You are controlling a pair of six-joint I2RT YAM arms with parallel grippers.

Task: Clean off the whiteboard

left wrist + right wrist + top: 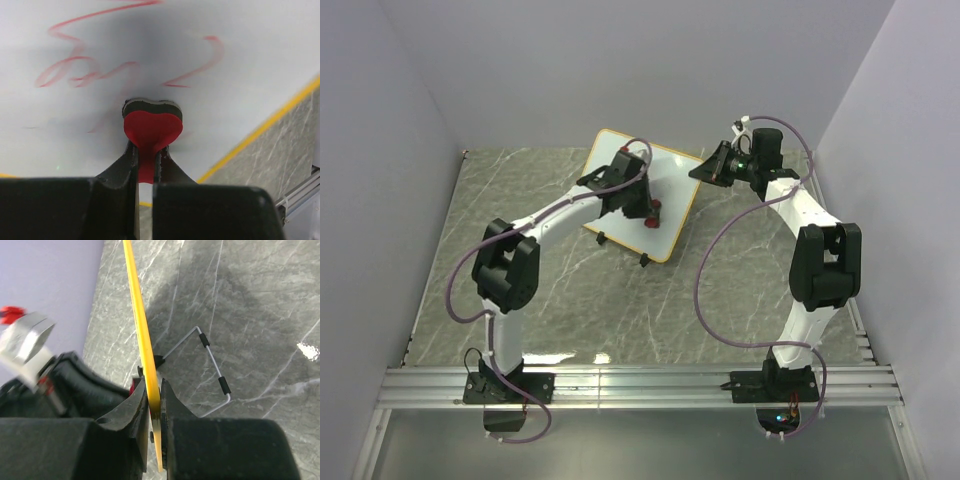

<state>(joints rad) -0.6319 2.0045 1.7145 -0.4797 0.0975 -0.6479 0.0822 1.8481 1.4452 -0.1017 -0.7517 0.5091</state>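
left end effector (146,152) is pinched on the red eraser (152,127), pressed against the whiteboard (240,90) just below red scribbles (80,75); right end effector (154,390) clamps the board's yellow rim (136,315)

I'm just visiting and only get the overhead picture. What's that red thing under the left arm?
Observer: A heart-shaped red eraser, pinched in the left fingers against the whiteboard.
Operator: Is the board clean?
Observer: No, red scribbles show beyond the eraser.
Operator: And the right arm?
Observer: The right fingers clamp the board's yellow rim.
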